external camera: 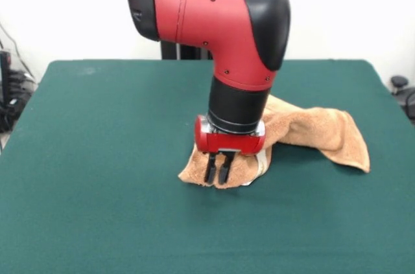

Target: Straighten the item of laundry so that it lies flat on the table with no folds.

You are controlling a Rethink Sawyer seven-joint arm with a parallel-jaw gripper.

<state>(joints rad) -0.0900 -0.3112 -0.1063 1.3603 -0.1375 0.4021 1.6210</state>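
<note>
An orange-tan towel (311, 128), the item of laundry, lies crumpled on the dark green table (104, 157), right of centre. It stretches from a bunched lower-left end to a folded right end near the table's right side. My gripper (216, 175) points straight down over the towel's lower-left end, its two black fingers close together with the tips at the cloth's front edge. I cannot see whether cloth is pinched between them. The arm hides the towel's middle. A pale band or tag (261, 162) shows just right of the gripper.
Green table surface extends to the left and in front of the towel. Dark cables and equipment (10, 92) sit beyond the table's left edge, and another dark object (403, 92) beyond its right edge.
</note>
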